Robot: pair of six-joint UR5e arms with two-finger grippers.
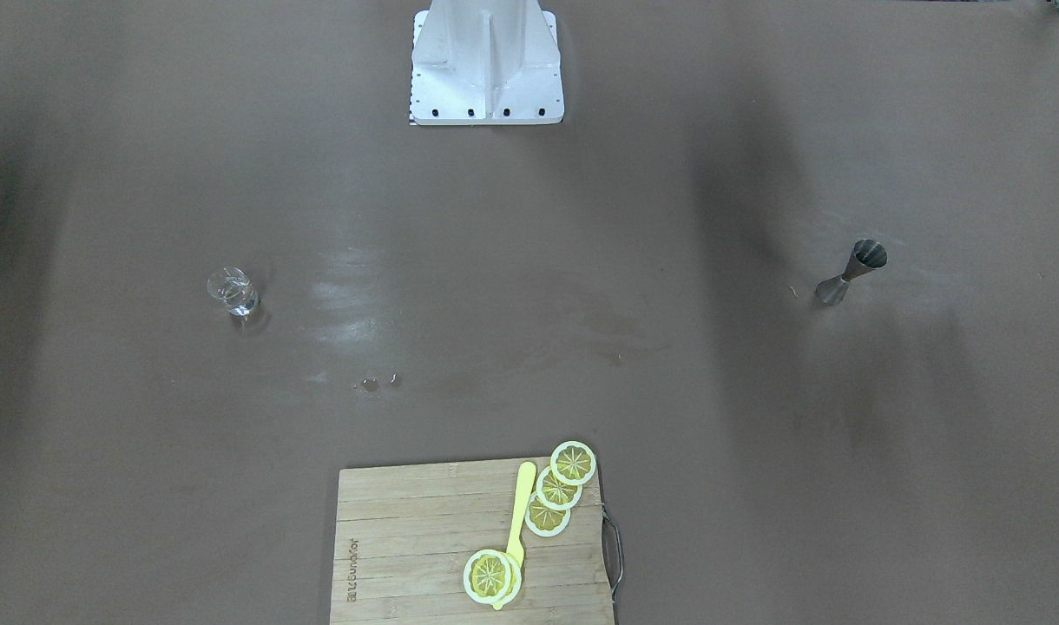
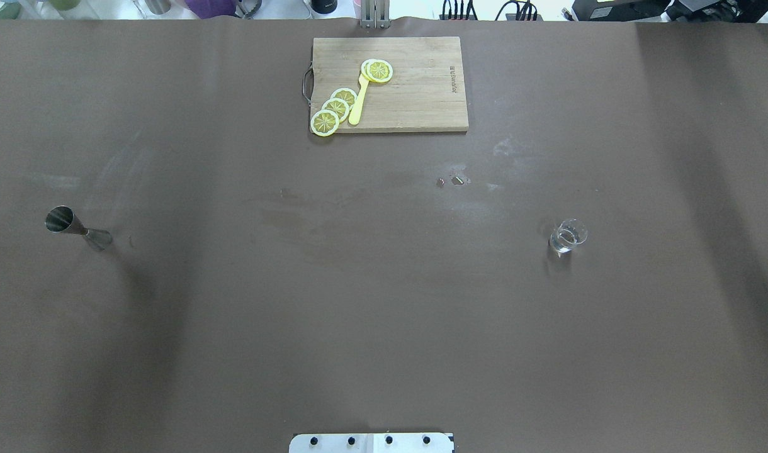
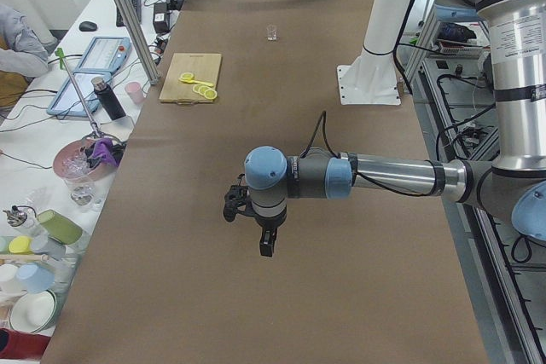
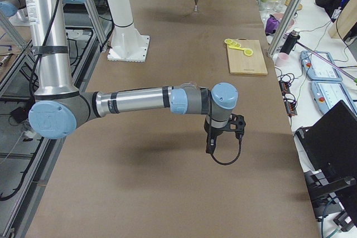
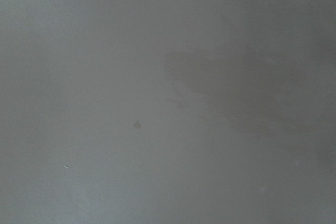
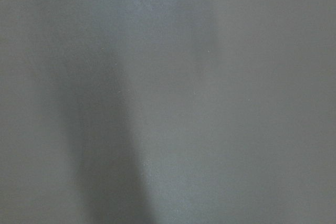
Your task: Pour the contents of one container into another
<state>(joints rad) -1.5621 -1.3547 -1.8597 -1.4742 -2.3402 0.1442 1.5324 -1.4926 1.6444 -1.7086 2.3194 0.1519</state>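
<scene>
1. So, the table [image 2: 384,314]: the two task things stand well apart, on opposite halves.
2. The left gripper [image 3: 267,251] and right gripper [image 4: 210,149] hang high over their own ends. Only the side cams catch them, so I can't tell if the jaws are spread or pressed together.
3. The jigger [image 2: 79,228] stands upright on the left side.
4. The glass [image 2: 568,236] stands upright on the right side, so I'd say the right arm is nearer.

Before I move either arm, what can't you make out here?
Left tool: shows only in the exterior left view; open or shut, cannot tell.
Right tool: only in the exterior right view; same.
Shot glass: too small and clear to judge its fill.
Jigger: inside too small to see.
Both wrist views: bare table only.
</scene>
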